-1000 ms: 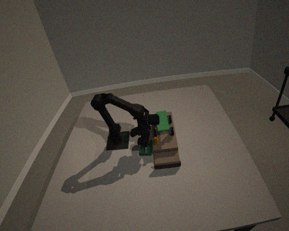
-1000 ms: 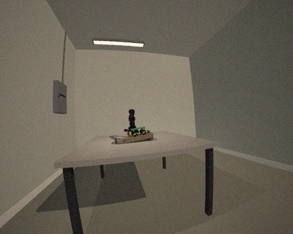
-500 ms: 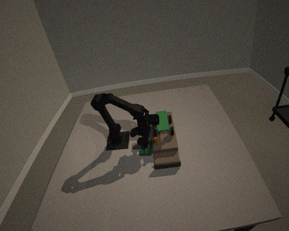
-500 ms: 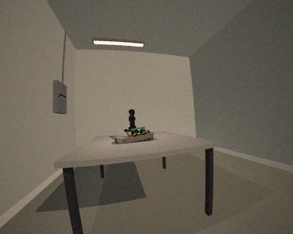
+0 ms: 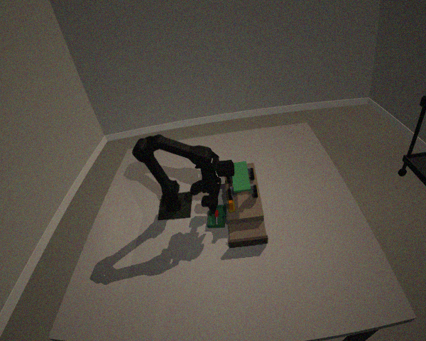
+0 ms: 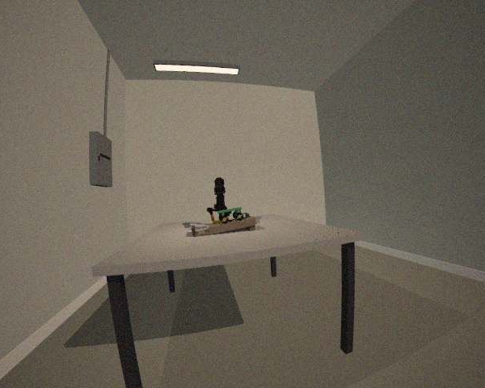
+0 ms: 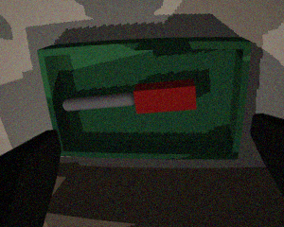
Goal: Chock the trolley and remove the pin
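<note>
The stop pin (image 5: 216, 213) (image 7: 165, 98), with its red block head and grey shaft, lies flat in the green tray (image 5: 221, 221) (image 7: 97, 63). My gripper (image 5: 213, 210) (image 7: 157, 131) is open and empty above the tray, its fingers wide apart and clear of the pin. The green-topped trolley (image 5: 241, 177) (image 6: 230, 209) stands on the ramp (image 5: 253, 211) (image 6: 235, 226). The chock (image 5: 231, 205) (image 6: 216, 221), orange and yellow, sits just downhill of the trolley's near-side lower wheel (image 5: 229, 194) and seems to touch it. Its black base cannot be made out.
The arm's forearm and wrist hang close beside the trolley's left side in the top view. The ramp stands right beside the tray, with a low end block (image 5: 248, 241) at its downhill end. The arm's dark base plate (image 5: 184, 211) lies left of the tray.
</note>
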`<move>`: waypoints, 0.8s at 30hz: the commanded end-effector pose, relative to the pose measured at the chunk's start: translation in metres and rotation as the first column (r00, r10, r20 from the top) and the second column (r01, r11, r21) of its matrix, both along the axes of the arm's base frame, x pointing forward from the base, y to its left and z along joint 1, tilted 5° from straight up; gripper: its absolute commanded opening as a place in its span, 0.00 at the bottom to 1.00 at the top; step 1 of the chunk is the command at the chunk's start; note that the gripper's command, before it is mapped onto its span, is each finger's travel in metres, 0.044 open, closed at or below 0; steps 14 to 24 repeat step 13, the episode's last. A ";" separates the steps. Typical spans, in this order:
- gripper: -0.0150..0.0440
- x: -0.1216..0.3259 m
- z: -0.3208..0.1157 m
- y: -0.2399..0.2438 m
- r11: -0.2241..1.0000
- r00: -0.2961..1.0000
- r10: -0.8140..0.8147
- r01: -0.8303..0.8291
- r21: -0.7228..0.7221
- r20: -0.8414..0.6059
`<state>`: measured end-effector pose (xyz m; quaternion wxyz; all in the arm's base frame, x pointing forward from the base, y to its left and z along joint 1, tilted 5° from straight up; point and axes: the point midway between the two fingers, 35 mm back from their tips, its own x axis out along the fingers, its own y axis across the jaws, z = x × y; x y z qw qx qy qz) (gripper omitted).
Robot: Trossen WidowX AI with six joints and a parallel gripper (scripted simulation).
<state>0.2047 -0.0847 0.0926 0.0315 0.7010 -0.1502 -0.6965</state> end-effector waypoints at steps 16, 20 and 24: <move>1.00 0.002 0.050 0.004 1.000 1.000 -0.002 0.002 -0.004 0.009; 1.00 0.002 0.050 0.004 1.000 1.000 -0.002 0.002 -0.004 0.009; 1.00 0.002 0.050 0.004 1.000 1.000 -0.002 0.002 -0.004 0.009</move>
